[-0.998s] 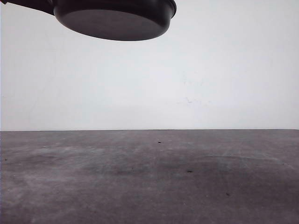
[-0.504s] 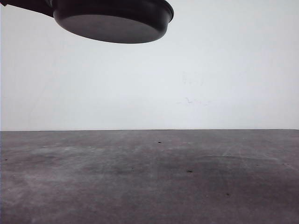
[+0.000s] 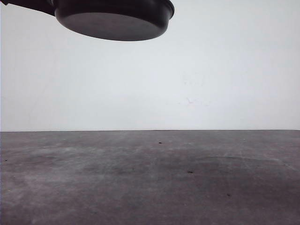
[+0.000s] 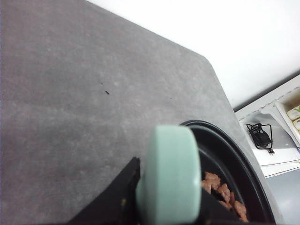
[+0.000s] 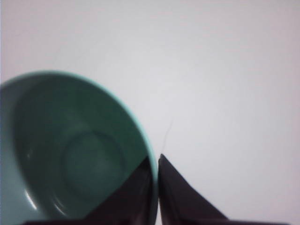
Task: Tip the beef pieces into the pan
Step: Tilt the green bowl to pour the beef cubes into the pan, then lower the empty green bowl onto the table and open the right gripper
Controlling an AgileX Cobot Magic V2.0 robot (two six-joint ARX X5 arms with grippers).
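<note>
The pan (image 3: 112,18) hangs high above the table (image 3: 150,178), its dark underside facing the front camera. In the left wrist view the left gripper (image 4: 159,206) is clamped on the pan's mint-green handle (image 4: 169,173), which would keep the pan level so nothing slides out. The beef pieces (image 4: 222,194) lie inside the pan, on its floor close to the handle, so the pour looks finished. The right gripper (image 5: 157,187) pinches the rim of the teal bowl (image 5: 70,154), one finger inside and one outside; the bowl seems empty and tipped, though the picture is blurred.
</note>
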